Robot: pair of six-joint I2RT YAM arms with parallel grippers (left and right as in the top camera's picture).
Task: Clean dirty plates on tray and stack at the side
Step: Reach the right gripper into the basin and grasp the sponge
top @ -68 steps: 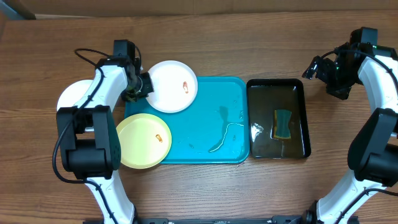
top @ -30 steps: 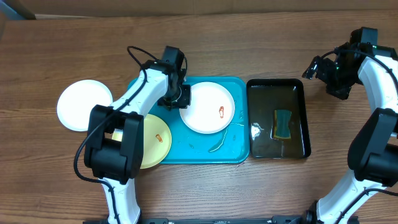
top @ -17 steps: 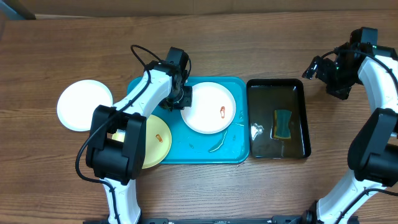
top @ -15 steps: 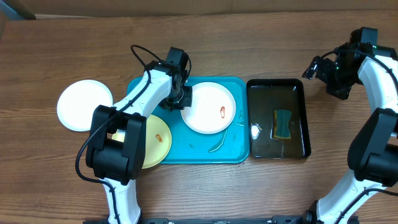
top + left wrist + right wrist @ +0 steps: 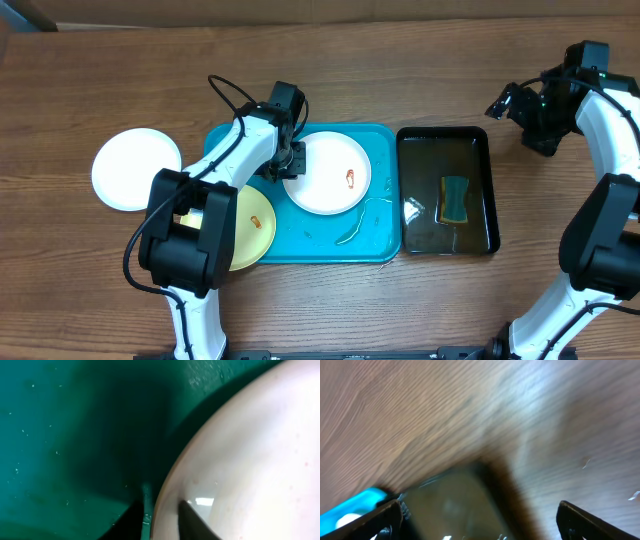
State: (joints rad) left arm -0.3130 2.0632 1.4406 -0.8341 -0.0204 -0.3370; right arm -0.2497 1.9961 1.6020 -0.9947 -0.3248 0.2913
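The left arm [image 5: 236, 148] and the right arm [image 5: 606, 118] are built alike, with smooth white link shells joined by chunky black joint housings. Each has a large, boxy black motor block on the part nearest the near edge of the table. A thin black cable [image 5: 226, 88] loops free from the far link of the left arm, and the left gripper [image 5: 292, 160] and the right gripper [image 5: 502, 106] are black, with flat, dark, wedge-tipped fingers [image 5: 581, 518] in the wrist views.
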